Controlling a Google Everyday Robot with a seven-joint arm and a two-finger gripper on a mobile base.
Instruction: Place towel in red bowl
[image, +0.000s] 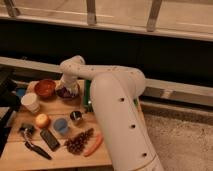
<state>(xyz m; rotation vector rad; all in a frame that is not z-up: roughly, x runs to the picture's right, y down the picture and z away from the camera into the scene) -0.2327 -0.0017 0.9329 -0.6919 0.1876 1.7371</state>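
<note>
The gripper hangs at the end of the white robot arm, pointing down over the back part of the light wooden table. Directly under it, and apparently touching it, lies the crumpled towel, in a round purplish bowl on the tabletop. It cannot be told how far the gripper is open, nor whether it has hold of the towel.

The towel lies just to the right of the round red bowl, close beside its rim but outside it. The inside of the bowl shows only its reddish-brown surface.

Right of the towel, a green object stands partly hidden behind the arm. In front of the red bowl, toward the left edge, stands a white paper cup, and a small blue item sits at the far left.

Nearer the front are a round orange fruit, a small blue cup and a small metal cup. Along the front edge lie a black handled tool, a black rectangular remote-like block, a dark brown clustered bunch and an orange carrot.
</note>
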